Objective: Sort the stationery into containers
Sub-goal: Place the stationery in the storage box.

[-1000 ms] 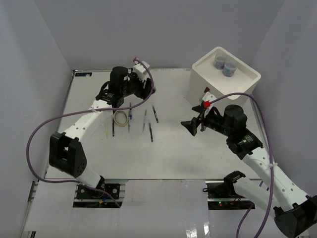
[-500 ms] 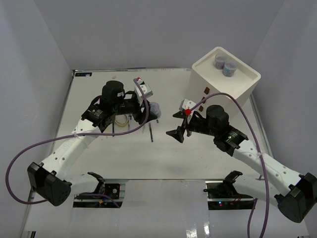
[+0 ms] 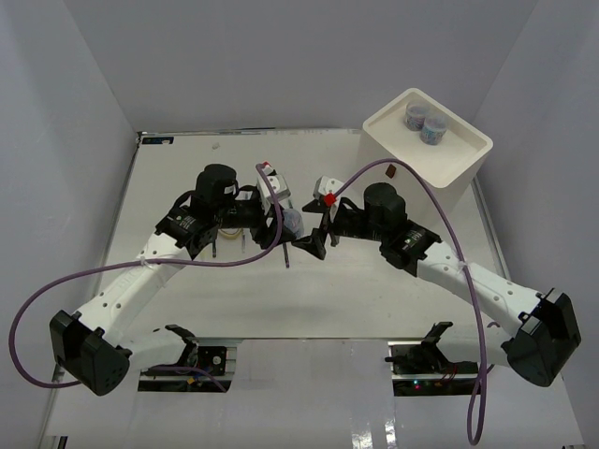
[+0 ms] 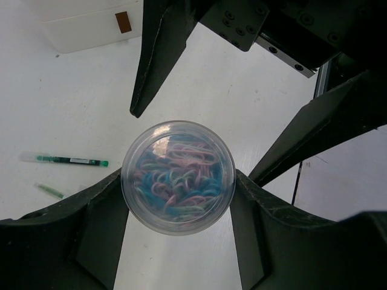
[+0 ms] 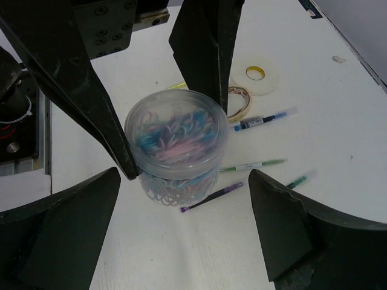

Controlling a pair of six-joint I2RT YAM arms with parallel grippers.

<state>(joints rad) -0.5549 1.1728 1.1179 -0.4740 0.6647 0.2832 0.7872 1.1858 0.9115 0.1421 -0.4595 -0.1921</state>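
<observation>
Left wrist view: clear jar point(image 4: 178, 176) packed with pink, blue, green paper clips, clamped between fingers of left pincer point(image 4: 178, 184), over mid-surface point(image 3: 374, 290). Facing it, right pincer point(image 5: 181, 202) spread wide, fingers either side of jar, not touching. Far right: white drawer box point(image 3: 463, 166), two jars point(image 3: 432, 131) in top tray. Loose on surface: pens point(image 5: 262, 120), tape rolls.

At the centre of the top view room was tight. The left tool point(image 4: 178, 184) clamped the jar point(image 4: 178, 175) by two sides, and the right tool point(image 5: 184, 176) stood spread wide round it, with a gap on each side. Pens point(image 5: 251, 164) and tape rolls point(image 5: 258, 74) littered the table point(image 3: 309, 299) just left of centre. The white box point(image 3: 426, 140) blocked the upper right. The lower middle lay bare.
</observation>
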